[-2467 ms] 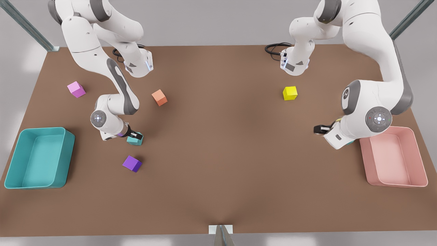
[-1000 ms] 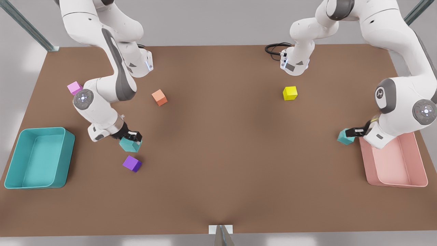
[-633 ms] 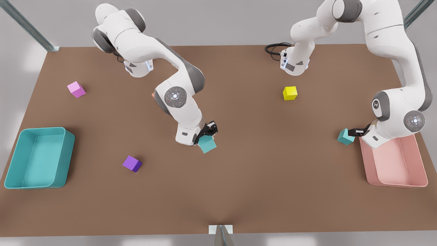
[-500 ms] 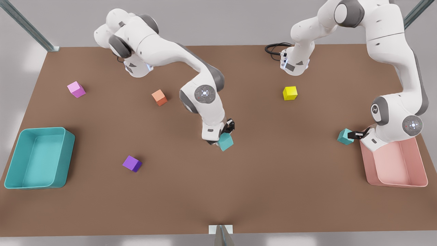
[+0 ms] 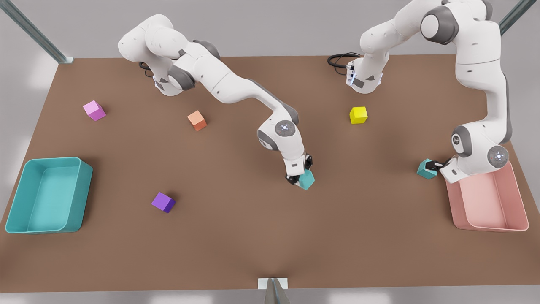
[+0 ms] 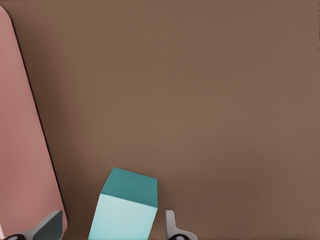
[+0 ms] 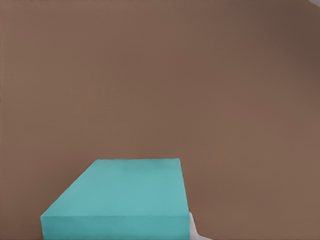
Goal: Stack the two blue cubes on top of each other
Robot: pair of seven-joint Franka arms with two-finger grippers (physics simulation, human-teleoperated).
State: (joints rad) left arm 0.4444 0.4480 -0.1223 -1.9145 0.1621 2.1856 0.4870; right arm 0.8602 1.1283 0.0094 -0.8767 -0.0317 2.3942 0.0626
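Observation:
One blue cube hangs just above the table's middle, tilted, with my right gripper shut on it. It looms large in the right wrist view, with a sliver of a finger beside it. The other blue cube sits by the pink bin's far left corner on the front view's right. My left gripper is at that cube. In the left wrist view the cube lies between the spread fingers of the open left gripper, with a gap on one side.
A pink bin stands at the front view's right edge, a large teal bin at its left edge. Loose cubes lie about: purple, pink, orange, yellow.
My right gripper has carried its blue cube from beside the purple cube rightward to the table's middle. My left gripper has moved rightward to the cube by the pink bin while its arm straightened up.

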